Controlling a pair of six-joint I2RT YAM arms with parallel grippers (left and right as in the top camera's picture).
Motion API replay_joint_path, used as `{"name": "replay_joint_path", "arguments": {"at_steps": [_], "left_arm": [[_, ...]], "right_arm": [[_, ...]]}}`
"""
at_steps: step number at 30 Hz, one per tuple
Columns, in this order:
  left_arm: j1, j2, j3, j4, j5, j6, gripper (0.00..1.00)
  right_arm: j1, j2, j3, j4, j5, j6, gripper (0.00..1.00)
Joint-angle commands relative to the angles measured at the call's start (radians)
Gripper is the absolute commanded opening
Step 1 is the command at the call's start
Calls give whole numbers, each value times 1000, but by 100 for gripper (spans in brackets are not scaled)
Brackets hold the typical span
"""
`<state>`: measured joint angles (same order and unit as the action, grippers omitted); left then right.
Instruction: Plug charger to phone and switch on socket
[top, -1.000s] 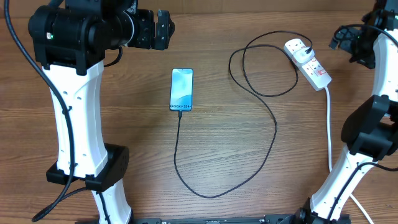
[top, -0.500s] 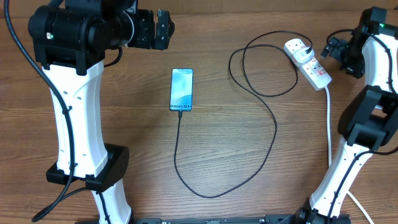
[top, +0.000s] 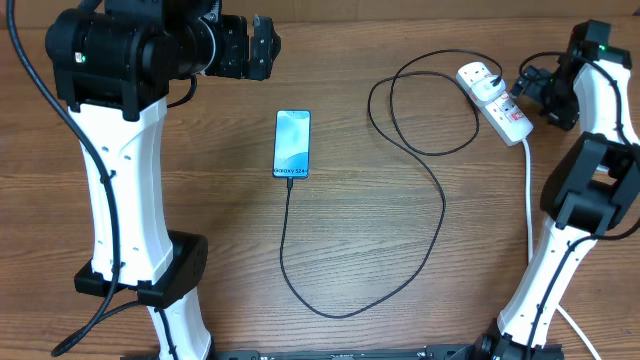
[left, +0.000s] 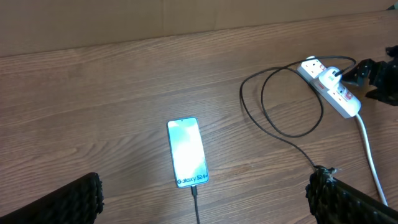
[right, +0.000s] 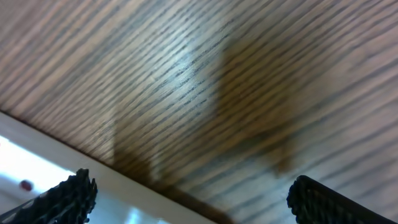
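Note:
The phone (top: 292, 143) lies screen up mid-table with its blue screen lit; it also shows in the left wrist view (left: 187, 151). The black charger cable (top: 440, 200) runs from the phone's near edge, loops round the table and ends at a plug in the white socket strip (top: 495, 102). My left gripper (top: 260, 45) is open, high over the far left of the table, away from the phone. My right gripper (top: 530, 85) is open just right of the socket. The right wrist view shows a white socket edge (right: 37, 168) with a red switch (right: 25, 185).
The socket's thick white lead (top: 530, 210) runs down the right side toward the right arm's base. Bare wooden table (top: 180, 190) surrounds the phone. The left arm's white column stands at the left.
My right gripper has moved left and down toward the socket strip. The left arm, phone and cable have not moved.

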<state>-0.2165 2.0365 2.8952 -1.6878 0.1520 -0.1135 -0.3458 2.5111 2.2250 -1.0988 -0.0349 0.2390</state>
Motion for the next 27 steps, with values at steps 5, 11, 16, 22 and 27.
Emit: {"name": "replay_joint_path", "arguments": {"at_steps": [5, 11, 16, 22, 27], "left_arm": [[2, 4, -1, -2, -6, -6, 100], [2, 4, -1, -2, -6, -6, 100], [2, 4, -1, -2, -6, -6, 100], [2, 4, 0, -2, -6, -6, 100], [2, 4, 0, -2, -6, -6, 100]], "right_arm": [[4, 33, 20, 9, -95, 8, 100], [4, 33, 20, 5, -143, 8, 100], [4, 33, 20, -19, -138, 8, 100], [4, 33, 20, -37, -138, -1, 100], [4, 33, 20, -55, -99, 0, 100]]}}
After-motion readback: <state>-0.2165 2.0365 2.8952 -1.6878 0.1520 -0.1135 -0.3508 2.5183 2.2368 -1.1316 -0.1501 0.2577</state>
